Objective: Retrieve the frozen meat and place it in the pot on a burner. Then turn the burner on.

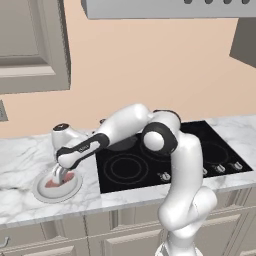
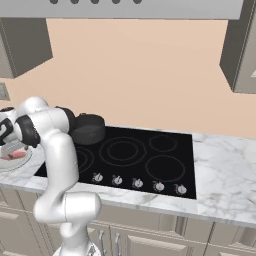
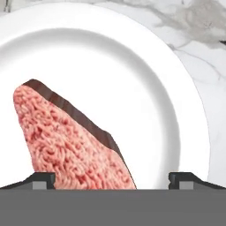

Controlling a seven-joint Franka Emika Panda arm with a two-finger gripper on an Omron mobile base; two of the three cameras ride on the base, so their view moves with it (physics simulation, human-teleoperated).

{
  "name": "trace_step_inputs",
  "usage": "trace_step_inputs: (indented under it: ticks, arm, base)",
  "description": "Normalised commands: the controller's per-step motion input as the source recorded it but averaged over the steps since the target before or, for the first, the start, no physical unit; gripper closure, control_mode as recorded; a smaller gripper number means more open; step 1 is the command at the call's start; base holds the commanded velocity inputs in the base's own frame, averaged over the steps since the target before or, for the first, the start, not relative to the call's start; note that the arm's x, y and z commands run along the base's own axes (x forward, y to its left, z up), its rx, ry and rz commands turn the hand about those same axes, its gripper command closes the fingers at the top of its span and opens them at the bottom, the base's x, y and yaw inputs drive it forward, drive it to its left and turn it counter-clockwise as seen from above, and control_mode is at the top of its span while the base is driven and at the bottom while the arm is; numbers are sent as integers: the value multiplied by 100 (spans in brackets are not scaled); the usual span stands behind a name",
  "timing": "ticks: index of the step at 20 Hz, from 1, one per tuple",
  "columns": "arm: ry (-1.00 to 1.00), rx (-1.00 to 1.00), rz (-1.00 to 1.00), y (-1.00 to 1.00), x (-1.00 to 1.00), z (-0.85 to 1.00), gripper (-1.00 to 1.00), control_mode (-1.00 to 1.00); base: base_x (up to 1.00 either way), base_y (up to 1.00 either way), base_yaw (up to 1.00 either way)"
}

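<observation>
The frozen meat (image 3: pixel 66 141), a pinkish-red slab with a dark edge, lies on a round white plate (image 3: pixel 145 88) on the marble counter left of the cooktop. My gripper (image 3: pixel 112 178) hangs low over the plate and is open, its two tips set wide apart. The slab reaches under the left tip and stops short of the right one. From the left base view the gripper (image 1: pixel 59 176) points down at the meat (image 1: pixel 52 183) on the plate (image 1: pixel 72 191). The dark grey pot (image 2: pixel 89 128) stands on the cooktop's rear left burner, apart from the gripper.
The black cooktop (image 2: pixel 150 155) has several burner rings and a row of knobs (image 2: pixel 137 183) along its front edge. Marble counter runs on both sides. Wall cabinets and a range hood hang above. My arm reaches across the cooktop's left part.
</observation>
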Motion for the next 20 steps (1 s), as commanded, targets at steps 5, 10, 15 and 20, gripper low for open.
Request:
trace_step_inputs:
  ticks: [5,10,15,20]
  arm:
    - [-1,0,11,1,0,0,-100,-100]
    - [1,0,16,3,0,0,-100,-100]
    - [9,0,15,0,0,0,-100,-100]
    - [12,0,13,0,0,0,-100,-100]
  base:
    - [0,0,0]
    - [0,0,0]
    - [0,0,0]
    - [0,0,0]
